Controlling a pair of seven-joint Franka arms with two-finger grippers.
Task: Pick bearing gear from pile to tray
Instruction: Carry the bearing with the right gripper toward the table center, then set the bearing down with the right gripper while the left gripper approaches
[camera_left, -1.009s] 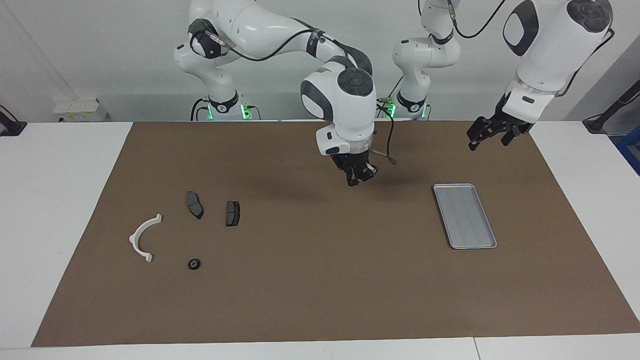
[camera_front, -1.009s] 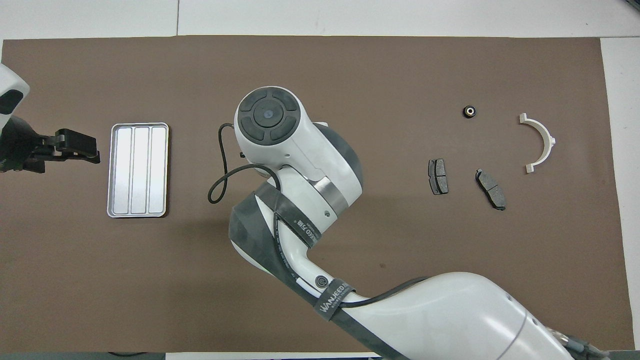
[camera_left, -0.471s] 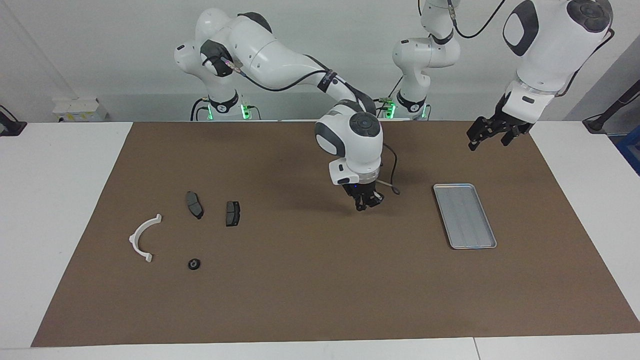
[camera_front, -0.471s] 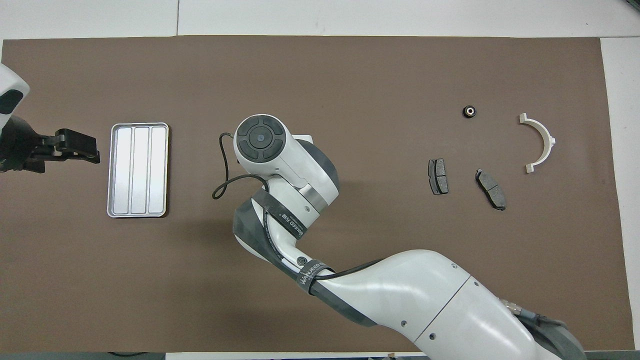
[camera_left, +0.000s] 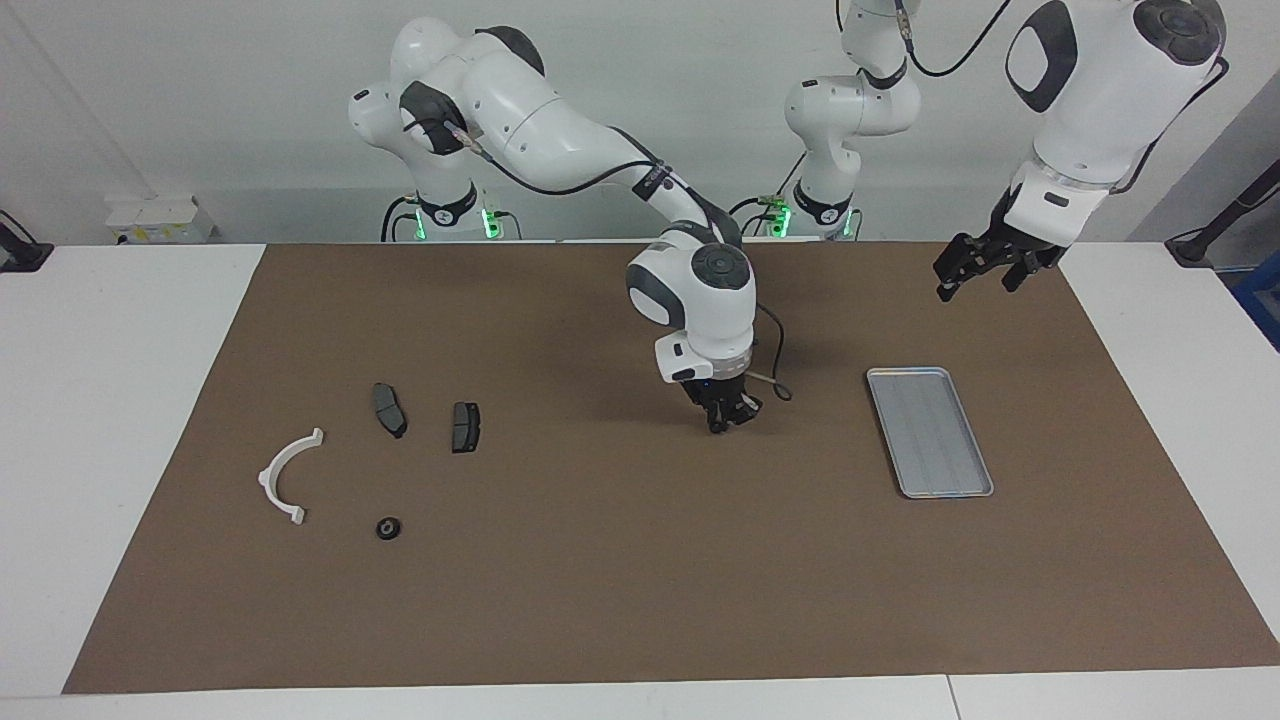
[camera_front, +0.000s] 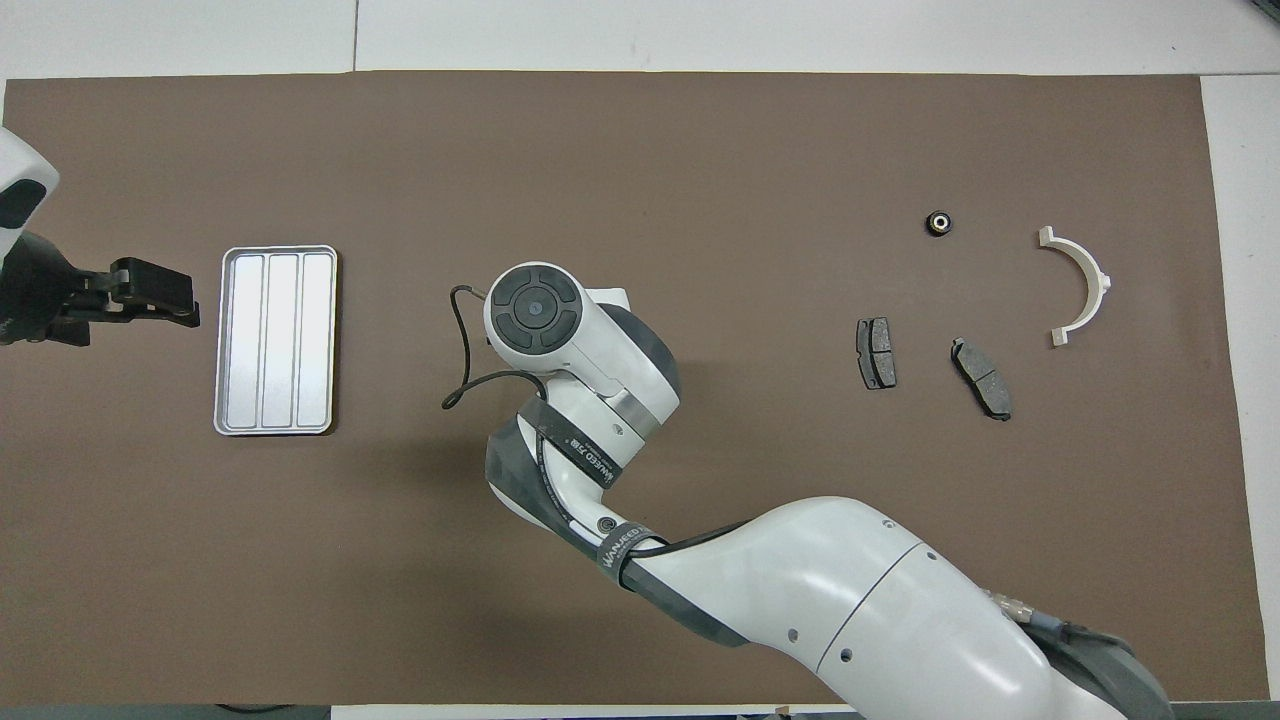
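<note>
The tray (camera_left: 930, 432), a shallow silver-grey rectangle with rounded corners and lengthwise ridges, sat flat at centre right of the facing view with nothing in it. The pile was scattered at lower left: a white half-ring bracket (camera_left: 287, 476), two dark grey brake pads (camera_left: 389, 409) (camera_left: 465, 426), one tiny black round piece (camera_left: 388, 527).

Right gripper (camera_left: 728, 420) hangs low over mid-bench, jaws closed; left gripper (camera_left: 975, 272) waits raised, jaws spread.

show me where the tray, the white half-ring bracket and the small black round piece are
tray (camera_left: 975, 492), facing view, on its rim.
white half-ring bracket (camera_left: 274, 465), facing view, mid-arc.
small black round piece (camera_front: 938, 222), overhead view, on its top face.
</note>
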